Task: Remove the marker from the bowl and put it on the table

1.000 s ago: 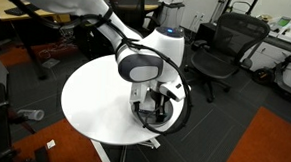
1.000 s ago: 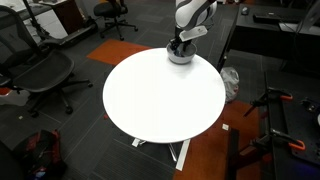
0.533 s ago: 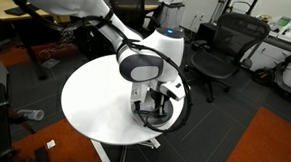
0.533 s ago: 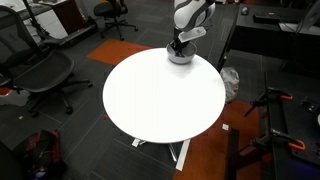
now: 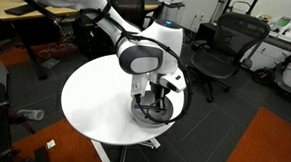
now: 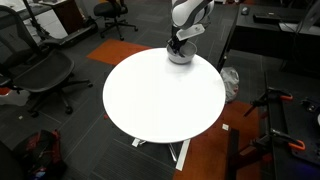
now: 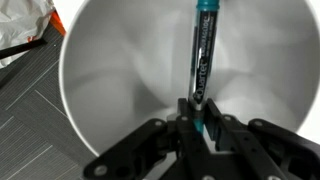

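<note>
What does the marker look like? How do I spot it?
Find the big round white table, then the shiny silver metal bowl near its edge. Inside is a thin dark marker with a teal-blue tip, the only stick-shaped thing there.

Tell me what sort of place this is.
Most likely an office or a lab. It has black mesh chairs, a light-wood desk and grey and orange carpet tiles around a round white table.
</note>
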Robot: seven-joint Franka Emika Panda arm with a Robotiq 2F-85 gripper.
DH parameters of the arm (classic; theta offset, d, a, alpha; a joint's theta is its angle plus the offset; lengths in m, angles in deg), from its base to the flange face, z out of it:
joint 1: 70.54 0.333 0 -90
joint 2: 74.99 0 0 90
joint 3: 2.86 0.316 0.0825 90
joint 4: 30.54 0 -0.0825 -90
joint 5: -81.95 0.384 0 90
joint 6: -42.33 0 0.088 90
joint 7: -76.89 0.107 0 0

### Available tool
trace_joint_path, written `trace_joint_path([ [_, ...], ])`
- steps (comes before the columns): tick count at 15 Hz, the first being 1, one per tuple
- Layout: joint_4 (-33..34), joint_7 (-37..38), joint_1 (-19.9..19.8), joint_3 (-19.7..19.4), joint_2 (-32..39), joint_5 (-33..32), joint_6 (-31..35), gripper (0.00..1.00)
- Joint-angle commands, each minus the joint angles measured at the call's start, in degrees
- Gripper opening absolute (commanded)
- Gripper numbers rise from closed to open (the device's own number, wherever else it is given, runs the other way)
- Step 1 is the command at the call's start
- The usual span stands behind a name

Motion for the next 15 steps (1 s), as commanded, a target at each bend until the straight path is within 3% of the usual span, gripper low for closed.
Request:
trace_joint_path([
  [1, -4.4, 3.1, 2.4, -2.0, -5.8, -2.6, -1.0, 0.05],
  [6, -9.3, 5.2, 4.4, -2.9, -12.5, -5.0, -0.6, 0.05],
  [15, -24.7, 8.5, 10.1, -1.9, -25.6, -9.5, 2.8, 0.05],
])
